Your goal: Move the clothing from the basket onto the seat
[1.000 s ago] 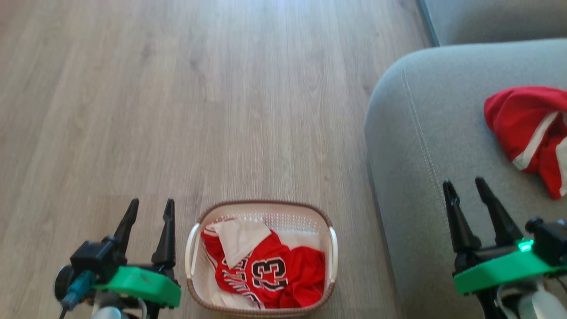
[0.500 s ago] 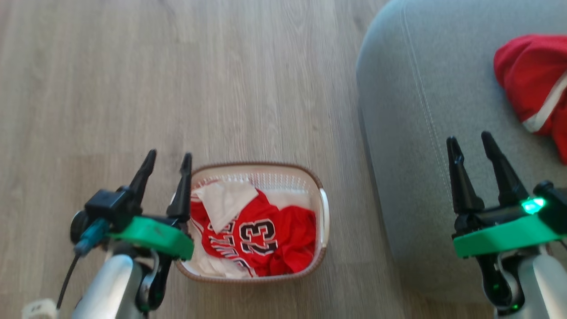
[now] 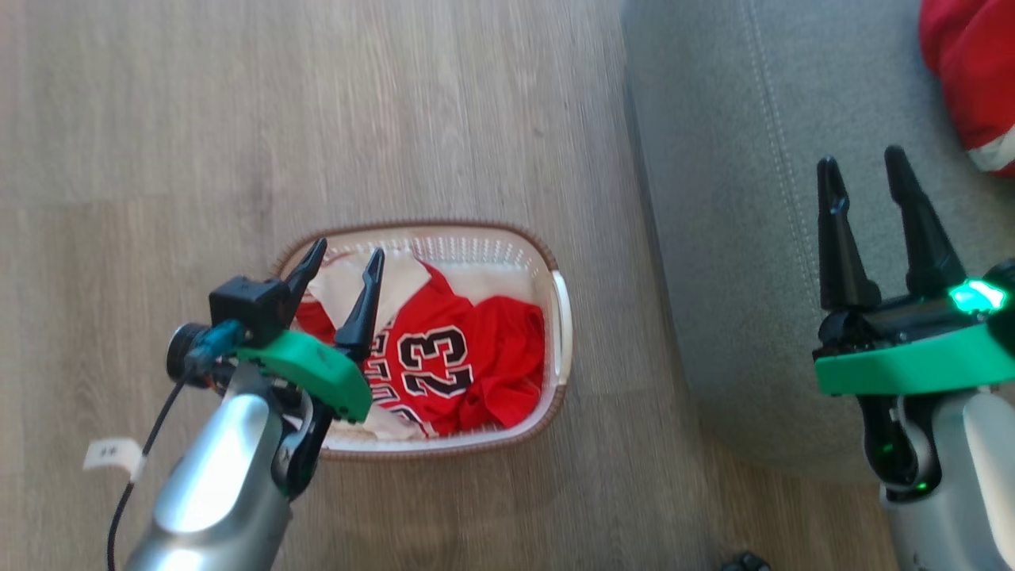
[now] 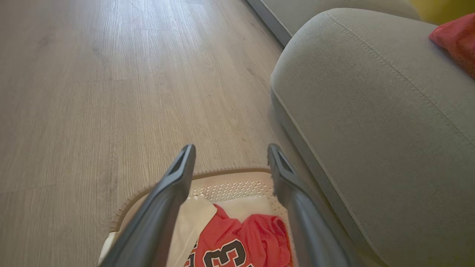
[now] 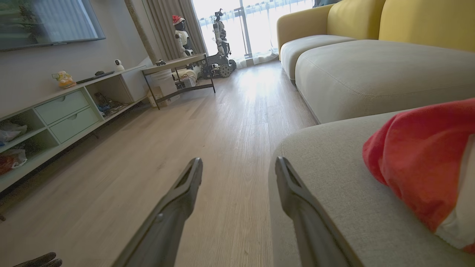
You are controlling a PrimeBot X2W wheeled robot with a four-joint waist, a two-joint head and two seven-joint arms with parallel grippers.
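Observation:
The white basket [image 3: 560, 305] with its brown rim stands on the wood floor, left of the grey seat [image 3: 737, 230]. Inside lies red clothing, a jersey [image 3: 460, 357] marked 23 with a white panel on top. My left gripper [image 3: 345, 258] hangs open above the basket's left part, nothing between its fingers; its wrist view looks over the basket rim [image 4: 222, 174] and jersey [image 4: 245, 244]. My right gripper [image 3: 864, 162] is open over the seat, empty. A second red garment [image 3: 971, 79] lies on the seat at the far right, also seen as red cloth [image 5: 419, 159].
Wood floor [image 3: 238, 119] surrounds the basket. A second grey cushion [image 5: 371, 70] and yellow sofa back [image 5: 408, 18] lie beyond the seat. A low TV shelf [image 5: 55, 115] and a side table [image 5: 178, 74] stand along the far wall.
The head camera has tilted down, so the scene slid upward. My left gripper has moved from beside the basket's left edge to over its left part, still open.

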